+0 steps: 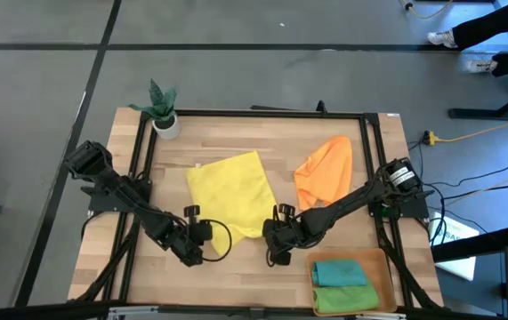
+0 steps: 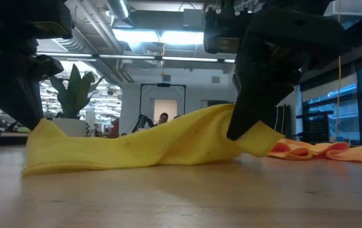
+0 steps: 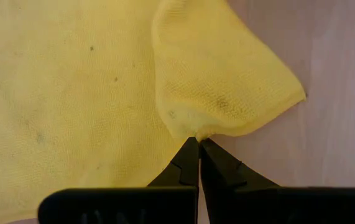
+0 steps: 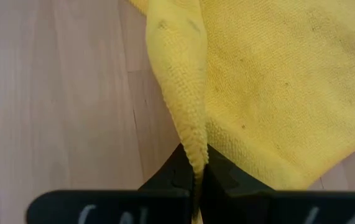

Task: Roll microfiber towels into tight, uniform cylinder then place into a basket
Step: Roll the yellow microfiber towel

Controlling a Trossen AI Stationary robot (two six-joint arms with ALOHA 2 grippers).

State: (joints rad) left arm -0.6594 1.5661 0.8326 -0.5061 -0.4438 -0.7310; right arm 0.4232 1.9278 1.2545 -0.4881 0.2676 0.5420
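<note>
1. The left claw (image 3: 198,144) is clenched on a near corner of the yellow towel (image 1: 229,192); the pinched corner puckers up just ahead of its tips.
2. The right claw (image 4: 194,163) is likewise clamped on the towel's other near corner, a ridge of cloth running straight into its closed fingers.
3. Between them the yellow towel lies spread on the bench (image 1: 236,267), its near edge lifted at both ends.
4. The cloth looks light, limp and slightly grippy; it should sag and fold wherever unsupported, so holding corners or an edge seems right for starting a roll.
5. The orange towel (image 1: 325,167) lies crumpled just beside the yellow one; the green towel (image 1: 350,296) and teal towel (image 1: 337,269) already sit in the basket (image 1: 383,267) at the near right corner.
6. Only the high view shows the basket; the low view alone shows how the lifted edge drapes, and the wrist views show the pinches up close.
</note>
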